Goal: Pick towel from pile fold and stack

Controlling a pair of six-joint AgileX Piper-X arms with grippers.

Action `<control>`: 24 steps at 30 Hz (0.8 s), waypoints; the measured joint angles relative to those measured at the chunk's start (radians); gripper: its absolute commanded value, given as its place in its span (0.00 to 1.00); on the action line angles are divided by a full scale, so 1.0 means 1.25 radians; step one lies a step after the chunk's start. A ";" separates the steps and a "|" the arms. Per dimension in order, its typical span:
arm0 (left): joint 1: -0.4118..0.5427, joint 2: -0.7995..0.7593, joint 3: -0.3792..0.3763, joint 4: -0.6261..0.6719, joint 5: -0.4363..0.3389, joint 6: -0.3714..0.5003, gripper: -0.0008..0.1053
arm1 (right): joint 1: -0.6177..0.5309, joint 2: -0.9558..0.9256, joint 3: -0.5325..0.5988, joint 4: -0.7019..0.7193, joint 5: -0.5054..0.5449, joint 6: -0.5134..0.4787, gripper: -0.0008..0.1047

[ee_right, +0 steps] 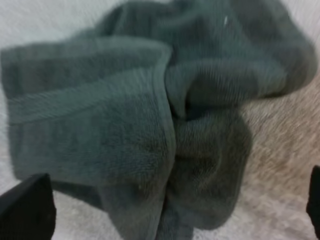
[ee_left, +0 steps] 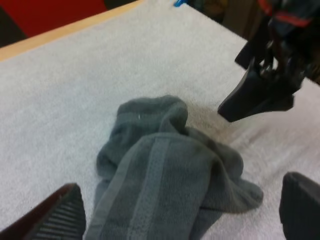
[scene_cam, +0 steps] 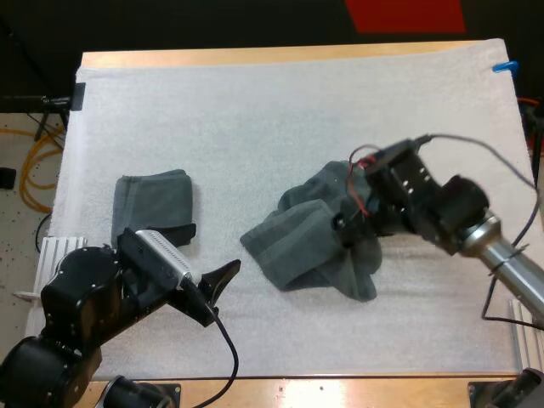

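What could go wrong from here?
1. The left gripper and right gripper are both open, but only the right is close to the crumpled towel; they may collide if both reach for it.
2. The towel is bunched in layers, so a pinch may catch a fold, not an edge.
3. The left arm sits beside the folded towel and could nudge it.

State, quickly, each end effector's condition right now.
Left end effector: open, holding nothing.
Right end effector: open, over the crumpled towel.

Looked down on a wooden table point(scene_cam: 280, 56), pale timber bare along its far and near edges, covered almost wholly by a white mat point(scene_cam: 280, 119) of nubbly weave. Lay under even, bright light with soft shadows. Met, off the left side, a pale speckled floor point(scene_cam: 13, 234) crossed by loops of yellow cable point(scene_cam: 30, 174).
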 measured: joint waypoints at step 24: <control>0.000 0.000 0.016 0.001 0.000 0.000 0.73 | 0.000 0.269 0.104 -0.160 -0.200 0.090 0.02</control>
